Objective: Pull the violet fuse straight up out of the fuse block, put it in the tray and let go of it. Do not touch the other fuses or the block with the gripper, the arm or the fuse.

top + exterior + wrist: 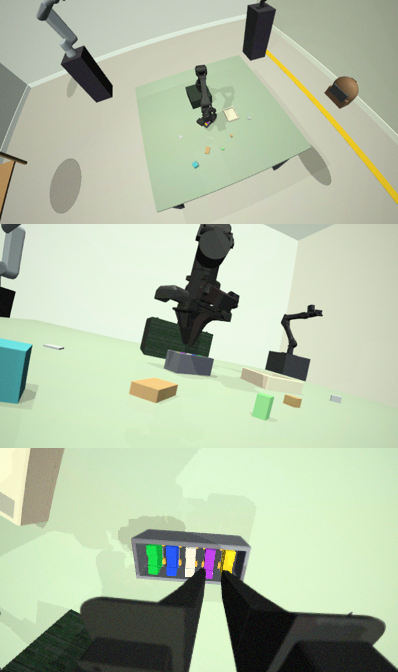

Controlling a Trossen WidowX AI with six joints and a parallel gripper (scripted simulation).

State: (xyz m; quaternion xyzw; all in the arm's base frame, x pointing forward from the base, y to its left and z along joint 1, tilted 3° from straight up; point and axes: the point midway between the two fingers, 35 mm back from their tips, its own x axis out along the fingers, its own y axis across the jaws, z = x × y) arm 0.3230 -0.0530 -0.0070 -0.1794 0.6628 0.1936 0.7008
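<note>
From the top view the fuse block [207, 124] lies mostly under the fingers [205, 122], its fuses too small to separate. In the wrist view the violet fuse's [210, 561] lower end shows between the fingertips, and the tray [26, 483], up-left of them, is cut off by the edge.
</note>
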